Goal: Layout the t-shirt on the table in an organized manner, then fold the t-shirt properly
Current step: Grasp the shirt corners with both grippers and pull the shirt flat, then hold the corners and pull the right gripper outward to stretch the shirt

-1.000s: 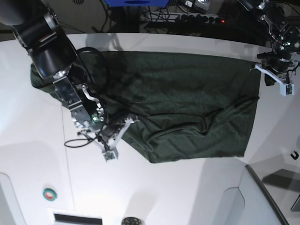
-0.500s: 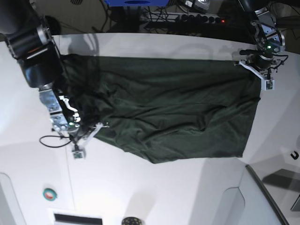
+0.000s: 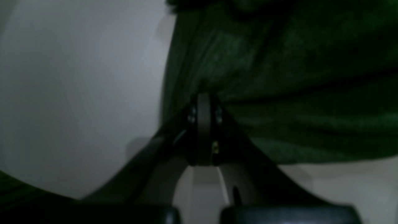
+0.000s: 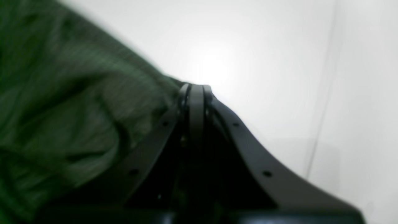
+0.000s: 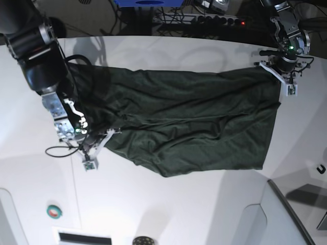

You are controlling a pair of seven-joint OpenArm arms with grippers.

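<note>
The dark green t-shirt [image 5: 194, 120] lies stretched lengthwise across the white table [image 5: 179, 209], wrinkled, with its lower edge slanting. At its left end my right gripper [image 5: 108, 136] is shut on the cloth. The right wrist view shows the closed right gripper [image 4: 194, 90] pinching the t-shirt [image 4: 62, 102] over the table [image 4: 248, 46]. At the far right corner my left gripper [image 5: 265, 68] is also shut on the fabric. In the left wrist view the closed left gripper [image 3: 203, 102] bites into the t-shirt [image 3: 295, 77], with bare table [image 3: 77, 93] to the left.
A thin dark seam line [image 5: 76, 194] runs down the table's left part. A round green and red button [image 5: 54, 211] and a vent slot [image 5: 84, 238] sit near the front edge. A grey panel [image 5: 286, 214] rises at the front right. Cables and a power strip [image 5: 204, 19] lie behind the table.
My right gripper has dragged the t-shirt's left end leftward, and my left gripper has shifted left and back with its corner. The cloth's back edge, straight before, now sags between them.
</note>
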